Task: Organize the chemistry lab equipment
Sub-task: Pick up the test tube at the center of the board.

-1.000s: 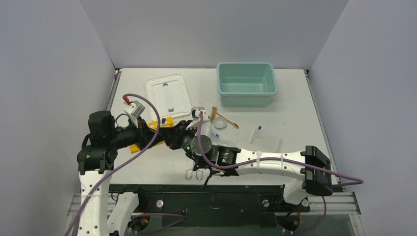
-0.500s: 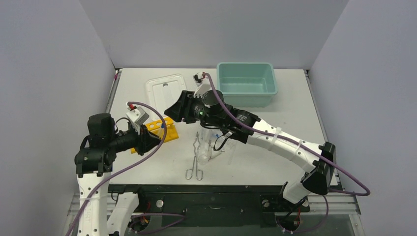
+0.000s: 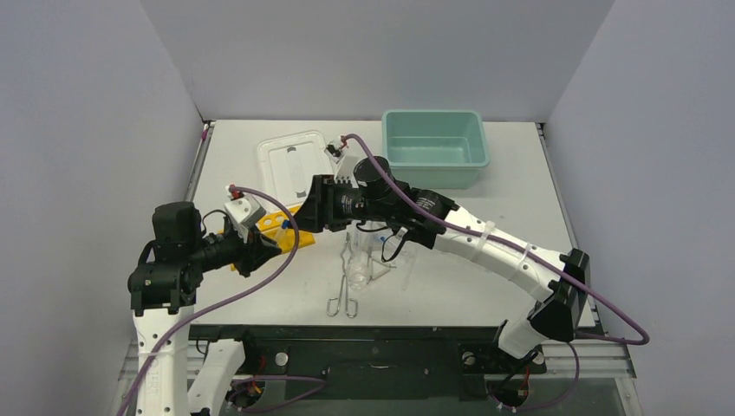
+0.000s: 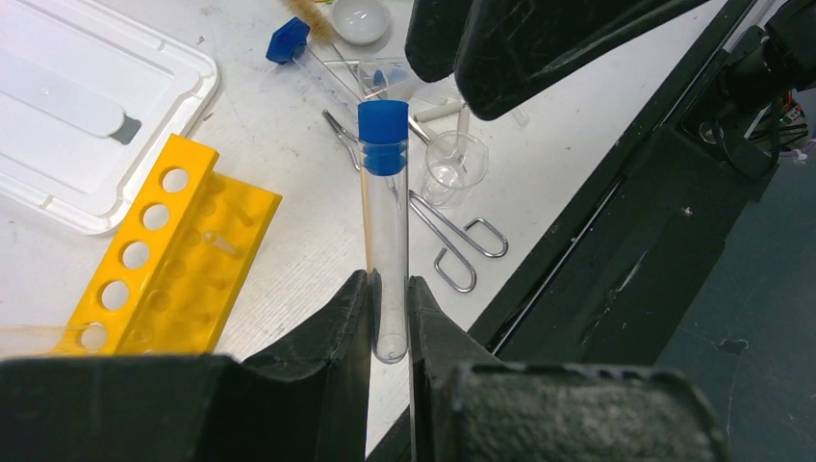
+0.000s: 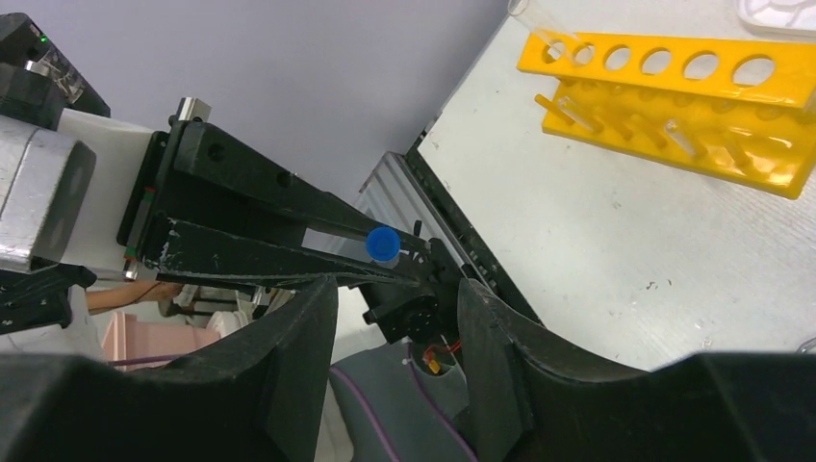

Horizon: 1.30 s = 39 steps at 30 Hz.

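My left gripper [image 4: 390,298] is shut on the lower end of a clear glass tube [image 4: 385,241] with a blue cap [image 4: 383,135], held above the table. The yellow holed rack [image 4: 164,260] lies to its left. Beyond the tube lie the metal tongs [image 4: 452,231], a small beaker [image 4: 452,164], a round dish [image 4: 361,17] and another blue-capped vial [image 4: 289,40]. My right gripper [image 5: 399,327] is open and empty. It points at the left gripper, with the tube's blue cap [image 5: 383,243] just past its fingertips.
The teal tub [image 3: 433,149] stands at the back right and the white lid [image 3: 296,160] at the back left. In the top view the rack [image 3: 282,227] lies between the two grippers, and the tongs [image 3: 347,277] near the front edge.
The right gripper has opened, and it turned while staying nearly in place above the rack. The left arm stayed nearly in place with the tube.
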Each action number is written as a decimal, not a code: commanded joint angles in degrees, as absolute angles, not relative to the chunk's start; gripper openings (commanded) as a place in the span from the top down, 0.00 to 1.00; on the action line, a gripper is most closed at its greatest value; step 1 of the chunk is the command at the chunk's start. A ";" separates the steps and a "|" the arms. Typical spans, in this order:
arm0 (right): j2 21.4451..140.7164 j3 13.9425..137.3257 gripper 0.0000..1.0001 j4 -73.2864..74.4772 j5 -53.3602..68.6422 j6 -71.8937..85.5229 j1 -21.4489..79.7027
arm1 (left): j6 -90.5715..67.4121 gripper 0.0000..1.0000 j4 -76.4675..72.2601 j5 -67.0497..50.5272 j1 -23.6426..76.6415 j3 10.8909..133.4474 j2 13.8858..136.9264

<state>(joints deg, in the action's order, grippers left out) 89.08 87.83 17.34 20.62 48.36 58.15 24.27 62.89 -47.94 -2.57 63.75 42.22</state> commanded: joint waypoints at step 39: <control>66.11 62.66 1.00 37.86 -2.44 39.48 36.39 | 18.37 0.03 57.17 -36.76 -2.64 66.82 44.99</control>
